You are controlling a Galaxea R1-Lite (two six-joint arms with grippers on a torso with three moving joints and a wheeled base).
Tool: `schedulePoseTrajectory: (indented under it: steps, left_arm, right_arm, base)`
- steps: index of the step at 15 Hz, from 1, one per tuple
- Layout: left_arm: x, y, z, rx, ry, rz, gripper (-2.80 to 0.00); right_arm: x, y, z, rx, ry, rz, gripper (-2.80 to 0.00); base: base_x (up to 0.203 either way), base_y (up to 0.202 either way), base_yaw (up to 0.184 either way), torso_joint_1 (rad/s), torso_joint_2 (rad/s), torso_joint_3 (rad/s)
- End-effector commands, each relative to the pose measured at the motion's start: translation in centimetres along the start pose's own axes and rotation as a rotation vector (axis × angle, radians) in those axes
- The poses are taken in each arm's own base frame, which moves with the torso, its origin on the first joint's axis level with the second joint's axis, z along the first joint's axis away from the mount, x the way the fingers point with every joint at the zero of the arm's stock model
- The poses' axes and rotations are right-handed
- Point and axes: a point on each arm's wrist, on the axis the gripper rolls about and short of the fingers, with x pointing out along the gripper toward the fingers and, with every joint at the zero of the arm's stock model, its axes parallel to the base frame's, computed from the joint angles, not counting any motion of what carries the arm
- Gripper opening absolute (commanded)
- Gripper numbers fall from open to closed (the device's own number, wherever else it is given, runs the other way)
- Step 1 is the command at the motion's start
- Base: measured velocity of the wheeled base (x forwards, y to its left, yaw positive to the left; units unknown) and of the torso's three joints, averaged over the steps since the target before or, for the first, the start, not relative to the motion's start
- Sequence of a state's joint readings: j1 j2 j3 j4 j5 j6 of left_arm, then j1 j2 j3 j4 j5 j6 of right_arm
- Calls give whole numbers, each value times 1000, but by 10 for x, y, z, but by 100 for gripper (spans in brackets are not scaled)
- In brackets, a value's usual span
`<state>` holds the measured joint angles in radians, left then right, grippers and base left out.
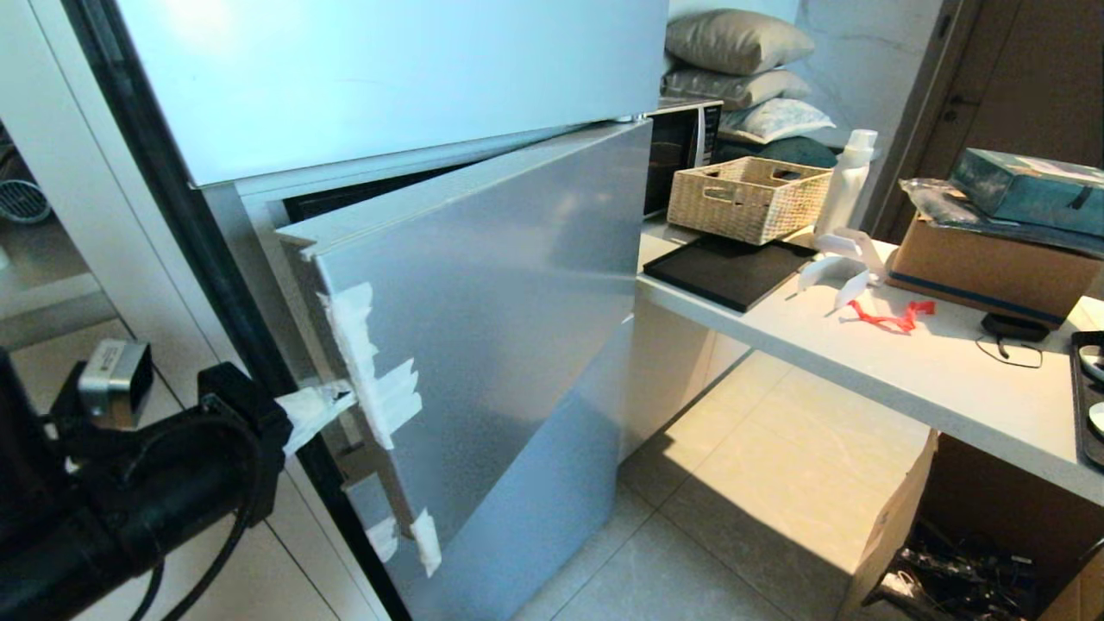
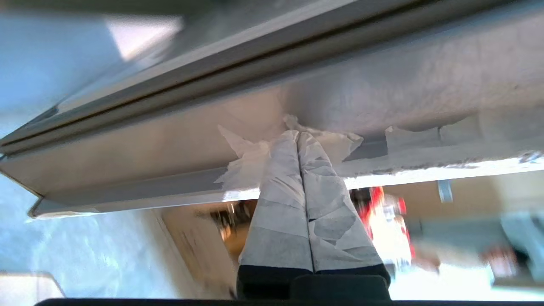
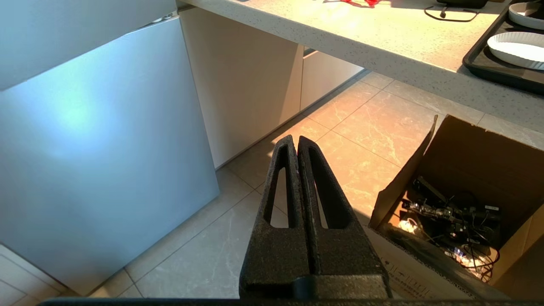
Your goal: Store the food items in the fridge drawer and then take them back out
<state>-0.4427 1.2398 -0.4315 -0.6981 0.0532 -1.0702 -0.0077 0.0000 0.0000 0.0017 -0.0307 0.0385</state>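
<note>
Jaws pressed together on both grippers, nothing held; red fruits and clear drawer not visible.
Left gripper [image 2: 297, 136], tape-wrapped, tips against brushed-silver fridge door's [image 1: 500, 328] taped edge; right gripper [image 3: 297, 142], matte black, above tiled floor [image 3: 361, 123].

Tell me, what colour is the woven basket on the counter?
The woven basket is pale straw-beige; the head view shows it best.

Pillows [image 1: 742, 73]: three, stacked, upper right. Basket [image 1: 746, 198]: one. Bottle [image 1: 847, 183]: one. Microwave [image 1: 681, 155]: one. Cardboard boxes: two, right edge [image 1: 992, 267] and lower right [image 1: 897, 535]. Fridge doors [image 1: 483, 328]: three.
</note>
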Motion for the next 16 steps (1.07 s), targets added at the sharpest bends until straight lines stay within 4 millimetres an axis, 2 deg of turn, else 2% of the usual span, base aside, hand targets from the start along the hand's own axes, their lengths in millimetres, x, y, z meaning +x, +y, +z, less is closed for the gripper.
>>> schedulePoseTrajectory:
  steps: [1,5,7,9,11,13,14,16]
  left_arm:
    - [-11,-9,-16,5,90,-71,-280]
    - [-17,-20,-43,28,249,-146,-280]
    - [-25,-27,-46,39,271,-195,-280]
    - [-42,-38,-32,138,192,-273,-280]
    - [-64,-61,-8,413,43,-324,-280]
    - [-97,-86,24,657,-112,-310,-280]
    - [-112,-87,37,744,-197,-258,-280]
    - [-151,-72,48,838,-334,-171,-280]
  right_arm:
    - [0,0,0,0,0,0,-280]
    - [0,0,0,0,0,0,-280]
    - [0,0,0,0,0,0,-280]
    - [0,0,0,0,0,0,-280]
    - [0,0,0,0,0,0,-280]
    - [0,0,0,0,0,0,-280]
    - [0,0,0,1,0,0,-280]
    - [0,0,0,1,0,0,-280]
  base:
    - [0,0,0,0,0,0]
    - [0,0,0,0,0,0]
    - [0,0,0,0,0,0]
    - [0,0,0,0,0,0]
    - [0,0,0,0,0,0]
    - [0,0,0,0,0,0]
    - [0,0,0,0,0,0]
    - [0,0,0,0,0,0]
